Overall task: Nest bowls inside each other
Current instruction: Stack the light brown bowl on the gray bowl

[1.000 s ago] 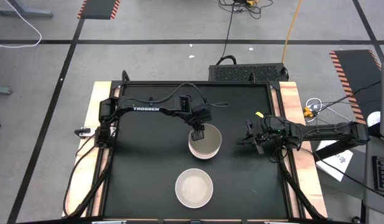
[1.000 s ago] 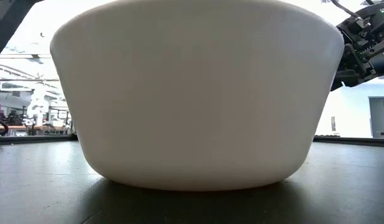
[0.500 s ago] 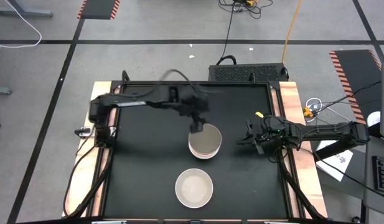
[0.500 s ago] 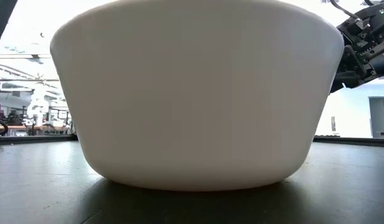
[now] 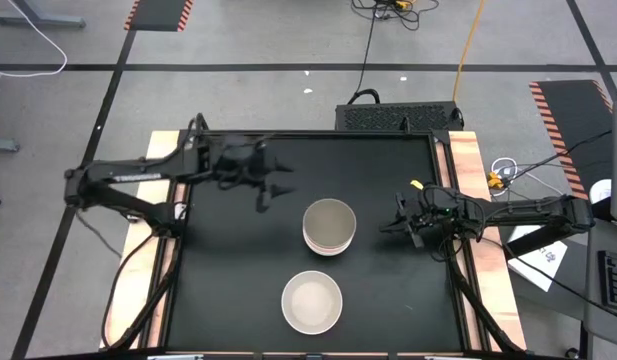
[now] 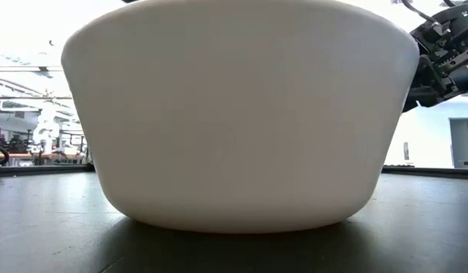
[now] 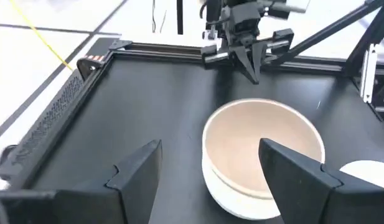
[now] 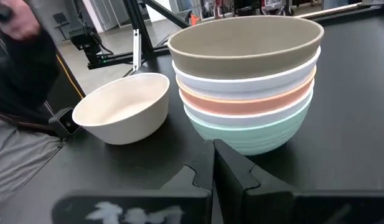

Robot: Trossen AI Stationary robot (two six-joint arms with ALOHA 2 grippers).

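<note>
While unladen, left tool (image 5: 273, 192) hovers open.

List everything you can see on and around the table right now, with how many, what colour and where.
Stack of bowls: five visible layers, olive-grey on top, then white, salmon pink, white, mint green at the bottom; middle of the table.
Single bowl: one, cream-white, near the table's front edge, apart from the stack.
Table: one, black top with pale wooden side edges.
Black box: one, on the floor behind the table.
Cables: several, black and yellow, on the floor behind.
Left gripper: open, empty, above the table's rear left part.
Right gripper: shut, empty, to the right of the stack.
</note>
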